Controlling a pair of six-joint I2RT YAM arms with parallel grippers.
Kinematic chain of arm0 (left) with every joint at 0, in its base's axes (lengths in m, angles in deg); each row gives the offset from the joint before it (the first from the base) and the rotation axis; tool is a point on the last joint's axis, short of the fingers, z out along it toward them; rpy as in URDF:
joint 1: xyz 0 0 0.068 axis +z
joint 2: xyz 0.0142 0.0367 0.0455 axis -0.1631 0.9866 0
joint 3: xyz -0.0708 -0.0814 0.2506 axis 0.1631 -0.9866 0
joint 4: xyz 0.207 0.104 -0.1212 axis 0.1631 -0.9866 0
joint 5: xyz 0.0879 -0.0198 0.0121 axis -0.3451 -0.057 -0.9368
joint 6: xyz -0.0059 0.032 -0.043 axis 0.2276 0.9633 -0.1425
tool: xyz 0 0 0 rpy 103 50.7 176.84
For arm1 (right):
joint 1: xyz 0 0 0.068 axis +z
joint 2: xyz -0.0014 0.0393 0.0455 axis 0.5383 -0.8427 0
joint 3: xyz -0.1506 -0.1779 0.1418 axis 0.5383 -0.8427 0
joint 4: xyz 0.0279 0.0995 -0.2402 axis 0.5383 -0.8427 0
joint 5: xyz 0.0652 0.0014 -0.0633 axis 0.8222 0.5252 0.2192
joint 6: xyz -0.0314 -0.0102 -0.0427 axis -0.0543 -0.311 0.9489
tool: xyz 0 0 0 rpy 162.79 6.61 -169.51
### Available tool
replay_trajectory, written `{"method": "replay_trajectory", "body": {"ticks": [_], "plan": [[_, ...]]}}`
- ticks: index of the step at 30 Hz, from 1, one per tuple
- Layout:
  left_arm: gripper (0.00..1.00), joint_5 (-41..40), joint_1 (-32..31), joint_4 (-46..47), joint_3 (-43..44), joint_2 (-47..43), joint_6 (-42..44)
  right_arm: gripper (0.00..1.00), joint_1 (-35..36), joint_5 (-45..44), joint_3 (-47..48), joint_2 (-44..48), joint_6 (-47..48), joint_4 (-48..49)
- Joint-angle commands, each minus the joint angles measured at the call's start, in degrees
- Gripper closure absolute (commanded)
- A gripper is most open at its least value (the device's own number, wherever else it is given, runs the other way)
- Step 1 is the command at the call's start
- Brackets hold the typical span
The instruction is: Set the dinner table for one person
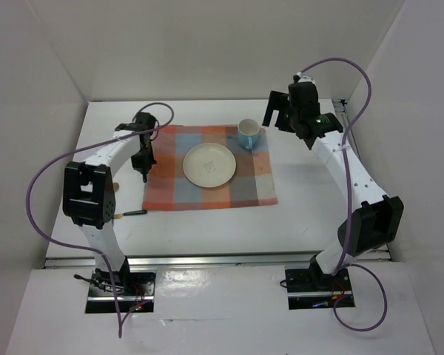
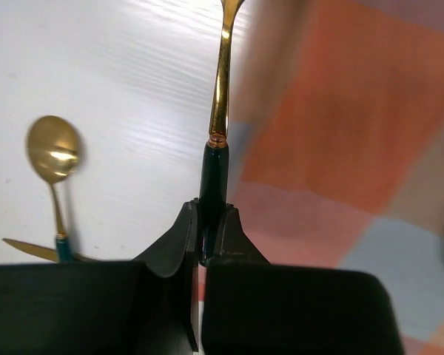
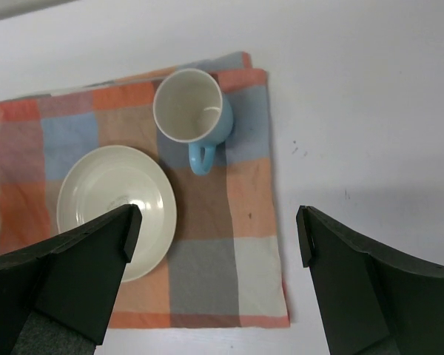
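Dinner table [image 1: 318, 211] spans the view beneath both arms, with a checked mat [image 1: 246, 185] at its centre. Left gripper [image 2: 211, 214] is clamped tight on the dark handle of a gold utensil [image 2: 220, 89] at the mat's left edge. Right gripper [image 3: 218, 222] stands fully apart, holding nothing, above the mug [image 3: 192, 111] at the mat's far right corner.

Flat white dinner table [image 1: 207, 225], aluminium-railed near edge

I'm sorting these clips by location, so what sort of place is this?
Probably a robot test cell, not a home: a white railed tabletop boxed in by plain white panels, two robot arms bolted at its edge, and a checked mat, plate and mug staged on it.
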Motion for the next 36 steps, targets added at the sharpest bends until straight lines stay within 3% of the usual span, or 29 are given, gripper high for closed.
{"method": "replay_trajectory", "body": {"ticks": [1, 11, 19, 20, 21, 24, 27, 28, 30, 36], "plan": [[1.00, -2.17, -5.35, -1.67, 1.79, -3.22, 3.88, 0.00, -0.30, 0.00, -3.74, 2.56, -1.06, 0.47], [1.00, 3.63, -10.03, -0.53, 3.54, 2.83, 1.96, 0.00, -0.30, 1.15, -7.88, 6.35, -1.59, -1.20], [1.00, 3.02, -13.37, -1.32, 7.84, 9.08, 0.47, 0.00, -0.30, 1.31, -9.02, 8.02, -1.07, -2.34], [0.92, 2.32, -13.37, -2.37, 8.55, 9.61, -0.15, 0.00, -0.30, 1.32, -9.02, 8.02, -1.06, -2.35], [0.64, 1.70, -13.37, -3.07, 9.08, 9.61, -0.85, 0.00, -0.30, 2.45, -9.02, 8.02, -1.06, -2.35], [0.44, 0.38, -13.37, -5.80, 11.18, 8.57, -0.86, 0.00, 0.23, 4.30, -9.02, 8.63, -0.27, -2.35], [0.37, 0.38, -13.37, -9.05, 13.47, 3.21, -0.86, 0.02, 3.47, 4.92, -9.02, 11.09, 1.74, 0.45], [0.28, 0.38, -13.37, -10.28, 16.35, 1.80, -0.86, 0.02, 7.14, 5.45, -10.67, 11.62, 2.62, 2.03], [0.27, 0.38, -11.53, -14.23, 19.96, -1.80, -0.86, 0.02, 11.02, 9.04, -11.30, 11.62, 4.91, 6.34], [0.15, 0.90, -2.50, -21.54, 30.62, -9.53, -2.27, 0.05, 27.63, 11.35, -13.24, 2.68, 9.56, 16.26]]}}
